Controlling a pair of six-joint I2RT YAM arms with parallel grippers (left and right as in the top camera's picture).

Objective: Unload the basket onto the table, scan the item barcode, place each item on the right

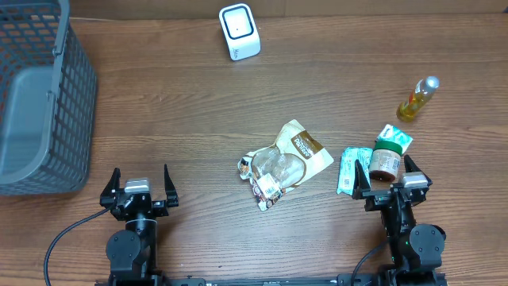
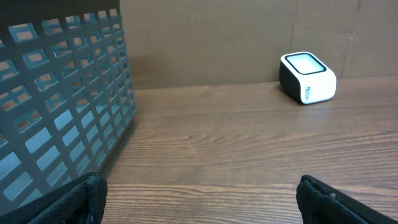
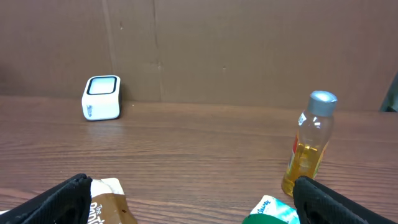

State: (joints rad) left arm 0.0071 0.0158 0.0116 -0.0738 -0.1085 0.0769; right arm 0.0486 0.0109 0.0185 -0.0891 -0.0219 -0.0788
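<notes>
gaping wide, left gripper [image 1: 141, 173] and right gripper [image 1: 384, 170] grip nothing.

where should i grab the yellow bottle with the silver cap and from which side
Probably the bottle around its straight body, below the silver cap, coming in level from the near side with the right end effector. It stands upright, slim, apart from the other items.

Left arm [image 1: 131, 248]: I see the black jointed arm parked at the near table edge, wrist aimed forward.
Left gripper [image 1: 141, 171]: black two-finger claw, jaws spread wide, holding nothing.
Right arm [image 1: 414, 238]: black jointed arm, also at the near edge, wrist aimed forward.
Right gripper [image 1: 382, 164]: black two-finger claw, jaws spread wide; both fingers [image 3: 55, 199] frame my wrist view.
</notes>
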